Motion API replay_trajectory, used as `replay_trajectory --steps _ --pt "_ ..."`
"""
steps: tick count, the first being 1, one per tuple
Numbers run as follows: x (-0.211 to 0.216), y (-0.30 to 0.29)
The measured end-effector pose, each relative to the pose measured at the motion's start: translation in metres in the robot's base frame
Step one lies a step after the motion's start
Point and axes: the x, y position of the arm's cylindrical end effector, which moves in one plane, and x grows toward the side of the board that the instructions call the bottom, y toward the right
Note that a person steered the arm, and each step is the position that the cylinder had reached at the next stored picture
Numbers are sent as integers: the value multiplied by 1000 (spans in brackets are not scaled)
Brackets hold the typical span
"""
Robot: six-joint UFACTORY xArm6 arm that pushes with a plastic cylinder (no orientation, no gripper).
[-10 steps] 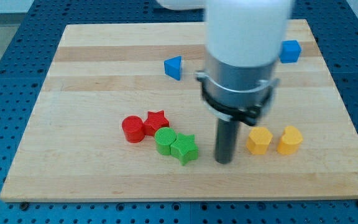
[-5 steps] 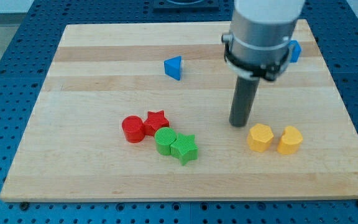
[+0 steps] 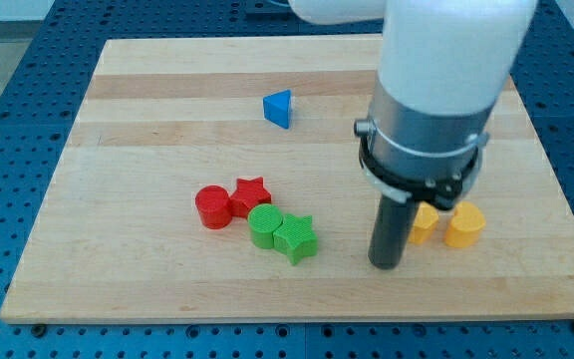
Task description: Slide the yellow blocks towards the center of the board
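Two yellow blocks lie at the view's lower right. The left one (image 3: pixel 424 225) is partly hidden behind my rod; the right one (image 3: pixel 464 225), heart-like in shape, sits just beside it. My tip (image 3: pixel 385 264) rests on the board just left of and below the left yellow block, very close to it. The arm's wide white and grey body covers the board above the yellow blocks.
A red cylinder (image 3: pixel 212 207), red star (image 3: pixel 251 191), green cylinder (image 3: pixel 264 225) and green star (image 3: pixel 296 238) cluster at the lower middle-left. A blue triangular block (image 3: pixel 279 107) lies near the top middle. The wooden board (image 3: pixel 128 150) sits on a blue table.
My tip swung from left of the yellow blocks up above them, then came back down to their lower left. The blocks have not visibly moved. The blue cube at top right is now hidden.
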Motion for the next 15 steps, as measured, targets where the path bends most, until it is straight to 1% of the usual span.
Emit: replay_trajectory --steps 1,2,4,5,6,8,9,10,12,13,14,15 --pt "15 33" --pt "-7 40" --pt "-99 40" --pt "-157 40" --pt "-162 37" --pt "37 24" --pt "40 30" --pt "19 84" --pt "16 105" --pt "16 105" --pt "-1 104" --pt "-42 97"
